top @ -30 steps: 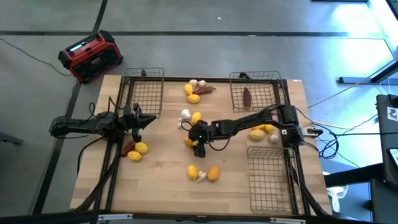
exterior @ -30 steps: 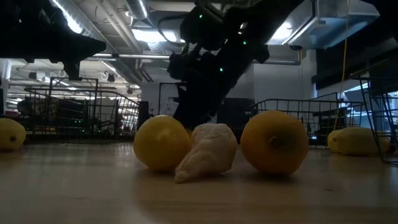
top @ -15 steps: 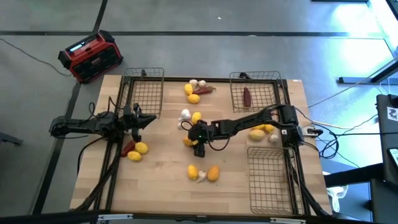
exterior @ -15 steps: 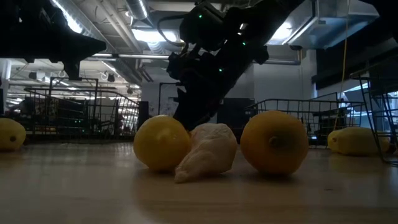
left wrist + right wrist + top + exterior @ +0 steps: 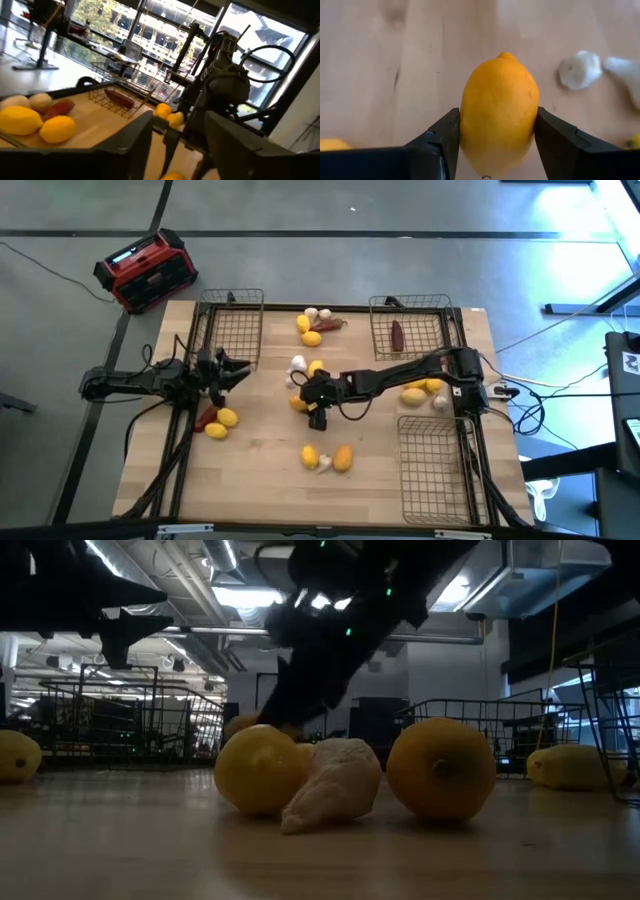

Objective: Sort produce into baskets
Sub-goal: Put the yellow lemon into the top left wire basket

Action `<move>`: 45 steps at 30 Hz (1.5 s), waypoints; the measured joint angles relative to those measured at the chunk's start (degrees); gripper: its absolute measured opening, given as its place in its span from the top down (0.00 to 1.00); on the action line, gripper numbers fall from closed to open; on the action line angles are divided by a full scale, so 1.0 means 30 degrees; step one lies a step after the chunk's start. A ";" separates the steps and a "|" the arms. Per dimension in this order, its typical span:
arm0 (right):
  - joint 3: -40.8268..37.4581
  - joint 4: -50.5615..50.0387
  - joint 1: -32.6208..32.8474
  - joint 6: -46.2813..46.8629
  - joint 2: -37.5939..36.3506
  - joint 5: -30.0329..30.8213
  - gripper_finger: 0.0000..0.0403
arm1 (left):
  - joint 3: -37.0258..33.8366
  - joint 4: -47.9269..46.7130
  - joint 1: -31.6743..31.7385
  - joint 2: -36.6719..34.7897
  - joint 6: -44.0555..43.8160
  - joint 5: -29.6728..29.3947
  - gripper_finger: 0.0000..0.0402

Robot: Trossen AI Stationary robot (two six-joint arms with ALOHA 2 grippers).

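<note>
At centre of the overhead frame: right gripper point(image 5: 304, 402), clamped on an orange lemon point(image 5: 499, 112). From that arm's wrist camera, seen squeezed between both dark fingers point(image 5: 438, 145), bare wood below and a white garlic bulb point(image 5: 579, 69) off to one side. Narrowed from a wider spread a second ago to a firm hold on the fruit. At table height, raised and shifted up-left compared with half a second back, so apparently lifted clear of the board.

Left of centre overhead: left gripper point(image 5: 232, 370), hovering just below the upper-left basket point(image 5: 230, 330). Pinched shut a moment ago, now parted to a middling gap with nothing between the fingers. Possibly readying for its own pick, with a yellow lemon point(image 5: 227, 418) and a dark red piece point(image 5: 205, 418) lying close beneath it.

Meaning for the sort: one lemon secured and ready to be carried to a basket, probably the lower-right basket point(image 5: 432, 462) or the upper-left one. Upper-right basket point(image 5: 410, 305) already holding a dark red piece point(image 5: 397, 335). Plenty left loose on the table, including a lemon, garlic and orange lemon trio point(image 5: 326, 460) at lower centre and a mixed cluster point(image 5: 314, 326) at top centre.
</note>
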 joint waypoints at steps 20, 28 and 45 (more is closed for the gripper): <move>0.0131 0.3944 -0.0022 -0.2306 -0.5168 0.2017 0.49 | 0.0315 0.7697 -0.2064 0.6127 0.1032 0.0170 0.52; 0.0131 0.4190 -0.0022 -0.2306 -0.5168 0.2012 0.49 | 0.3359 0.8343 -0.2010 0.9290 0.4032 0.0164 0.45; 0.1384 0.4045 -0.0022 -0.2983 -0.5168 0.1538 0.49 | 0.7092 0.7724 -0.2006 1.5554 0.4626 0.0135 0.32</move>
